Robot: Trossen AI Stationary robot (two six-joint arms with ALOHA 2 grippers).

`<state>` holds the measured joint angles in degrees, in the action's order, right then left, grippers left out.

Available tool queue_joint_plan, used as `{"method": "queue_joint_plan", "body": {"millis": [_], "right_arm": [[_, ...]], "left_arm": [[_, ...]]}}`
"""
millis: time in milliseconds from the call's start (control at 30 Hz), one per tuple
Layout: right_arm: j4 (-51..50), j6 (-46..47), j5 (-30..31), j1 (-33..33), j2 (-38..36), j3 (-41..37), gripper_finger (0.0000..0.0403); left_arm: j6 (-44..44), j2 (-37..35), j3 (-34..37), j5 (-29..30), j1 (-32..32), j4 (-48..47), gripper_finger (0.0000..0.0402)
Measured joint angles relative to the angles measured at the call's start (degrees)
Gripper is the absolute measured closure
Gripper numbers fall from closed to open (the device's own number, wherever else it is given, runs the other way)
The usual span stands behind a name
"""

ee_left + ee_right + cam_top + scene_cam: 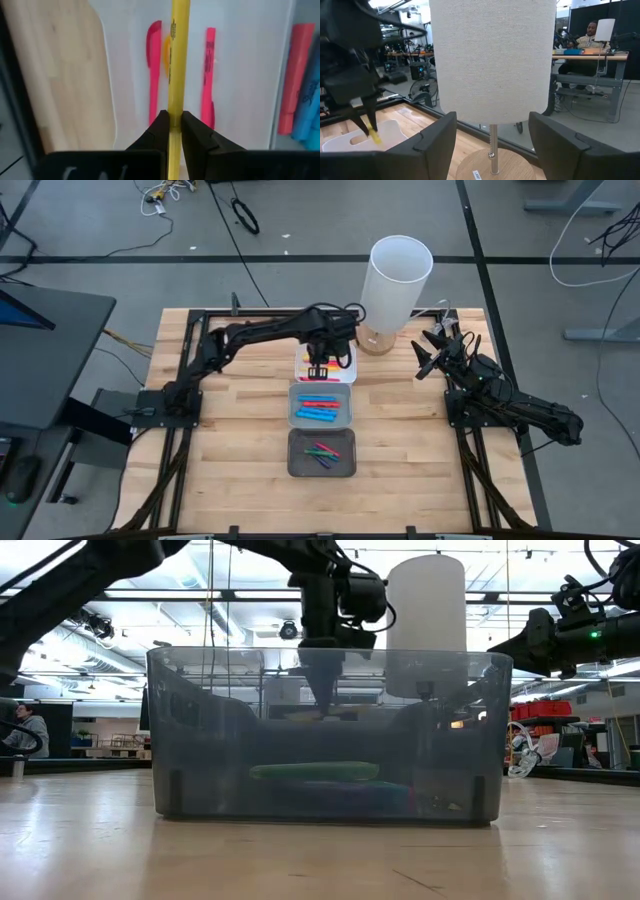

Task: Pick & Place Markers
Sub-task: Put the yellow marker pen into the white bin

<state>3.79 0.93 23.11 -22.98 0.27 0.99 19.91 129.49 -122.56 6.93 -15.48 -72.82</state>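
Dark left gripper (174,131) fingers pinch a yellow marker (178,60) near its end over the white tray (342,372).
Such an off-centre grip risks it swinging or slipping; right gripper (428,352) waits partly open beside the lamp (398,280).

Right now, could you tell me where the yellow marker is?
The yellow marker is clamped in the left gripper over the white tray, with two pink markers lying below it.

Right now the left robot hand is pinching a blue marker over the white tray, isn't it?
Not quite. The marker pinched in the left gripper is yellow, not blue. The left wrist view shows its long yellow barrel clamped between the two dark fingers, with the white tray and two pink markers below it. The rest is right: it is the left gripper, over the white tray.
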Motion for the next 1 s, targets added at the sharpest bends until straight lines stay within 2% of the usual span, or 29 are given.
{"method": "queue_joint_plan", "body": {"millis": [200,700,900,1000], "right_arm": [[-0.02,0.01,-0.02,0.00,0.01,0.00,0.0152],[0.00,0.02,0.00,0.00,0.00,0.00,0.0152],[0.00,0.02,0.00,0.00,0.00,-0.01,0.0152],[-0.02,0.01,-0.01,0.00,0.00,0.00,0.0152]], "left_arm": [[-1.21,2.04,0.57,-1.88,-0.65,2.63,0.0370],[-1.02,2.54,12.07,-5.56,-1.19,11.84,0.0370],[0.12,2.54,13.33,-6.39,-1.19,13.38,0.0369],[0.21,2.52,13.29,-6.38,-1.19,13.45,0.0354]]}}
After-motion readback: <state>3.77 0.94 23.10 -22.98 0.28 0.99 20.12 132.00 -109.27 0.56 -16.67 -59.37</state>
